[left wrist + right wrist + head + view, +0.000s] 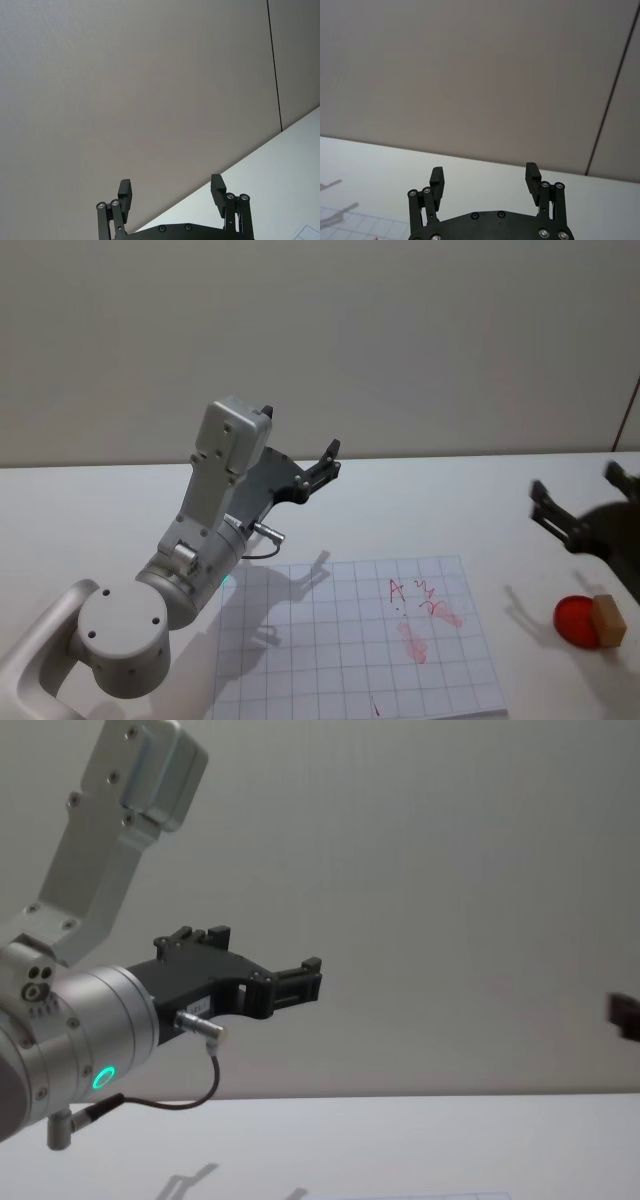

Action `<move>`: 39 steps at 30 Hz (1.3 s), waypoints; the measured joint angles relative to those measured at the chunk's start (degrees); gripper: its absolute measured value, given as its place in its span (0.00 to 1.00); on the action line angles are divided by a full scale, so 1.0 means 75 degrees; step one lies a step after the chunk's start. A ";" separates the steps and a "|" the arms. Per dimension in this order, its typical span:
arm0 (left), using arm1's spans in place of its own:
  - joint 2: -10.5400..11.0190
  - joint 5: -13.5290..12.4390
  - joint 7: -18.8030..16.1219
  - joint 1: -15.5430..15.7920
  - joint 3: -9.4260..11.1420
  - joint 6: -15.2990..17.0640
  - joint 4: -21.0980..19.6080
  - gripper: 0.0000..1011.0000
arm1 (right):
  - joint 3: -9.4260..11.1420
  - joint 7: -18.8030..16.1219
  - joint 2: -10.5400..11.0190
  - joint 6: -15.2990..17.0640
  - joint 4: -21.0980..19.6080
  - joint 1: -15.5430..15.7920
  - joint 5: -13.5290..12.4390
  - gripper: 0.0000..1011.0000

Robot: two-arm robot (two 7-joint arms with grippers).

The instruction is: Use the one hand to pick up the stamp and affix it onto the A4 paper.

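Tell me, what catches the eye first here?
The silver left arm looms at the left, its open left gripper raised above the table. Red marks stand out on the gridded A4 paper; at the right, the tan stamp touches a red round pad near the open right gripper.

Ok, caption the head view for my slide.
Open right gripper near the stamp; left gripper raised by the A4 paper.

wall [400, 340]: plain grey-beige (one dark seam [274, 65]) | table [450, 500]: white, matte
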State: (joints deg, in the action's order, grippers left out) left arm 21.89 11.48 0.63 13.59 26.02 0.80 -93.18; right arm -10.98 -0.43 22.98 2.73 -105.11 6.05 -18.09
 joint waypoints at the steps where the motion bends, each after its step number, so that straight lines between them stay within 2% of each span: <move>1: 0.0000 0.0000 0.0000 0.0000 0.0000 0.0000 0.0000 0.99 | 0.0076 0.0127 0.0134 0.0042 -0.0125 0.0202 -0.0075 0.99; 11: -0.0001 0.0000 0.0000 0.0000 0.0000 0.0000 0.0000 0.99 | 0.0505 0.0666 0.0832 0.0409 -0.0698 0.1258 -0.0511 0.99; 17: 0.0000 0.0000 0.0000 0.0000 0.0000 0.0000 0.0000 0.99 | 0.0634 0.0686 0.1057 0.0722 -0.0839 0.1561 -0.0666 0.99; 29: 0.0000 0.0000 0.0000 0.0000 0.0000 0.0000 0.0000 0.99 | 0.0660 0.0524 0.1154 0.1475 -0.0838 0.1665 -0.0699 0.99; 39: 0.0000 0.0000 0.0000 0.0000 0.0000 0.0000 0.0000 0.99 | 0.0533 0.0391 0.1004 0.2087 -0.0634 0.1459 -0.0407 0.99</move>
State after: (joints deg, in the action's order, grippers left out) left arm 21.90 11.48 0.63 13.59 26.02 0.79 -93.18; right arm -6.98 2.50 30.51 18.38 -109.87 16.99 -21.14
